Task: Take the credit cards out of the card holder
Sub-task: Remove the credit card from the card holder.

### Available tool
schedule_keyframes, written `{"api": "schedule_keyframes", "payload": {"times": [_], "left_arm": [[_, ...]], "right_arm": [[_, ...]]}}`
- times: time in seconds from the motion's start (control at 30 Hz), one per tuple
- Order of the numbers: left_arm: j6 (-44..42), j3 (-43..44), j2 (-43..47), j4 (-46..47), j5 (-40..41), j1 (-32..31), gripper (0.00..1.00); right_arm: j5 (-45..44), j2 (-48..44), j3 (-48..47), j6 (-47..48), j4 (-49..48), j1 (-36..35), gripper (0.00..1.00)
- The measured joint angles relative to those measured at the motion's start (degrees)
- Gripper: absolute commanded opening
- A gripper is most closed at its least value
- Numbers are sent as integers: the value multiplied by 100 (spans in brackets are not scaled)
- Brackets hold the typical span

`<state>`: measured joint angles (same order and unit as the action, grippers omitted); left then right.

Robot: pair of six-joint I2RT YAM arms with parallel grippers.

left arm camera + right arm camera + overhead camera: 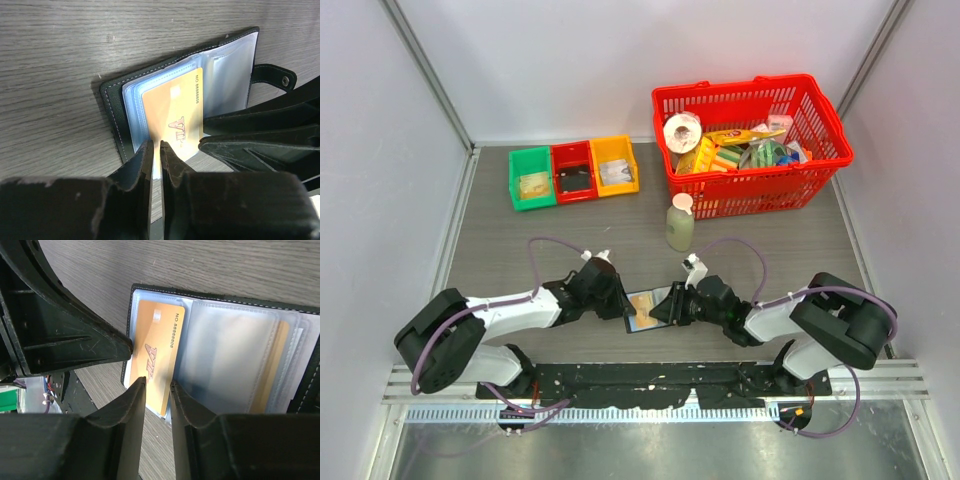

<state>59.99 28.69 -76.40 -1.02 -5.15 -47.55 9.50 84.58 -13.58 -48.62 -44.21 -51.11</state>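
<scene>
On the table (520,250), at lower centre of the overhead view, the card holder (648,308) lies open. Our left gripper (156,146) squeezes its fingers almost together on the near edge of the credit card (172,115) and its clear sleeve. Our right gripper (158,384) straddles that edge, fingers slightly spread. If we pinch the sleeve along with the card, we could drag the whole holder.

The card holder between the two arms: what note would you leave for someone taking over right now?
Left gripper: nearly shut, pinching a sleeve edge of the card holder at the orange credit card.
Right gripper: jaws apart, astride that card's edge.
The holder lies open on the table, cards inside.
Done: holder opened. Left: pull every card out.
</scene>
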Motion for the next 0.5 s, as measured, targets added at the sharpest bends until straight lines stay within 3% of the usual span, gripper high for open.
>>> {"api": "schedule_keyframes", "payload": {"times": [0.13,0.27,0.5], "left_arm": [[66,-26,-2,15,101,-85,10],[111,-39,-2,13,208,-129,4],[149,-42,-15,13,267,-164,0]], "right_arm": [[57,74,-2,-9,-46,37,19],[74,83,0,-4,-11,81,1],[348,-380,76,70,227,393,1]]}}
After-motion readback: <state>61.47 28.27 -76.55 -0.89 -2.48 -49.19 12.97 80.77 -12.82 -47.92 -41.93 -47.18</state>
